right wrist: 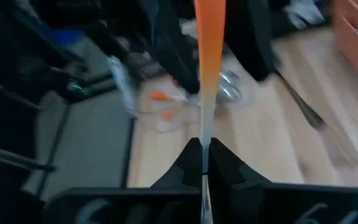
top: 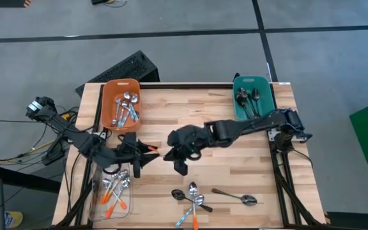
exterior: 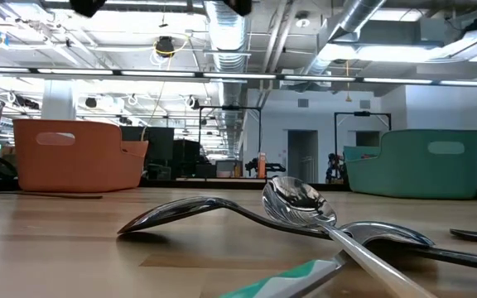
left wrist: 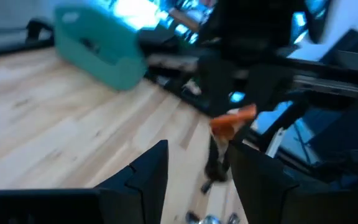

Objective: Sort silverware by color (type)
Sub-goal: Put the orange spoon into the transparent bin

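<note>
My right gripper (top: 173, 155) hovers over the table's middle, shut on an orange-handled spoon (right wrist: 209, 56). The spoon's handle points toward the table's left, at my left gripper (top: 144, 154). That gripper is open and holds nothing; the orange handle (left wrist: 232, 118) shows just beyond its fingers. Shiny silver spoons (top: 126, 107) lie in the orange bin (top: 109, 96). Dark spoons (top: 246, 97) lie in the teal bin (top: 266, 96). Orange-handled spoons (top: 112, 191) lie in a clear tray (top: 96, 199). A mixed pile of spoons (top: 193, 198) rests near the table's near edge. My right gripper pinches the spoon between its two fingers on the silver stem (right wrist: 204, 140), just below the orange handle. The handle sticks out past the fingertips, in line with them. The spoon is lifted clear of the table, and the fingers hide its bowl end.
A lone dark spoon (top: 235, 196) lies right of the pile. In the low view the pile's silver spoons (exterior: 296, 203) and a light-blue handle (exterior: 288, 281) fill the foreground. Bare wood lies between the bins. A black box (top: 123, 69) sits beyond the far edge.
</note>
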You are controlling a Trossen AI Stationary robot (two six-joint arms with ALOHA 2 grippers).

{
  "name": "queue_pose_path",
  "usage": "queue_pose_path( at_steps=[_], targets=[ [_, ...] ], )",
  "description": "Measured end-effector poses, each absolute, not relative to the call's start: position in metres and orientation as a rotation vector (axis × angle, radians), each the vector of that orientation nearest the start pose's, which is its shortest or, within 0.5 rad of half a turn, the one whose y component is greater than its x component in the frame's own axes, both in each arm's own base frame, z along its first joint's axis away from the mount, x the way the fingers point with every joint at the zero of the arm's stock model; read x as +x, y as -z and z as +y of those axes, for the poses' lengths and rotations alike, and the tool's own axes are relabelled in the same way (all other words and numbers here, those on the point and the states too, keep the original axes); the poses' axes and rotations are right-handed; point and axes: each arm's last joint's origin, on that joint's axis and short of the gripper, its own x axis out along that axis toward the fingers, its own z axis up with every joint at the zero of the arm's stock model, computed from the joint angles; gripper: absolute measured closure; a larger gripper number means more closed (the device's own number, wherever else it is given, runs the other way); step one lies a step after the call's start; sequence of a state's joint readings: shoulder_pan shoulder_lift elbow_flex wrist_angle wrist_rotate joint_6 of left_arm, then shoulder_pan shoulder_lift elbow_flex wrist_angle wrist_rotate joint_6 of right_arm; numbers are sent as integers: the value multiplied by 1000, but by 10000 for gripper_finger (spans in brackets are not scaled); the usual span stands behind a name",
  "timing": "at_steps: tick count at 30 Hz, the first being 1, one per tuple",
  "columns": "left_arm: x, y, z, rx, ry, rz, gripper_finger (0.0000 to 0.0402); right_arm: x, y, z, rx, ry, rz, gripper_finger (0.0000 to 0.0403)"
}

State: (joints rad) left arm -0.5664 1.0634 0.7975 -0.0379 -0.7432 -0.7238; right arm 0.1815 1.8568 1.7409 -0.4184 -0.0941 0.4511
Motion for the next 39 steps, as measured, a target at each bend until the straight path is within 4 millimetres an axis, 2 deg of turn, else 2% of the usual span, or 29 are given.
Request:
queue_pose_path(
  at_steps=[5, 8, 11, 16, 17, 20, 24, 29, 32, 37, 39],
  targets=[
    [207, -313, -106, -450, -238, 68, 234, 427, -349, 70, 406, -265, 486, 388],
    [207, -318, -106, -428, -227, 35, 246, 429, -353, 66, 397, -311, 446, 388],
    [207, -320, -106, -401, -215, 22, 280, 430, -355, 60, 406, -366, 438, 388],
    [207, -321, -107, -398, -185, 25, 380, 426, -360, 46, 385, -421, 439, 388],
    [207, -321, -107, -401, -173, 26, 390, 425, -361, 43, 386, -422, 436, 388],
    [207, -320, -107, -406, -171, 36, 399, 417, -373, 33, 395, -415, 418, 378],
    [205, -319, -104, -449, -233, 34, 401, 408, -386, 17, 370, -398, 385, 343],
    [201, -322, -96, -530, -280, 10, 401, 400, -390, 0, 319, -403, 386, 312],
    [201, -325, -92, -536, -290, -5, 401, 401, -387, -5, 308, -384, 398, 324],
    [202, -324, -90, -562, -305, -6, 401, 400, -380, -19, 305, -319, 451, 385],
    [202, -322, -89, -564, -311, 4, 402, 399, -377, -25, 294, -267, 476, 393]
  ],
)
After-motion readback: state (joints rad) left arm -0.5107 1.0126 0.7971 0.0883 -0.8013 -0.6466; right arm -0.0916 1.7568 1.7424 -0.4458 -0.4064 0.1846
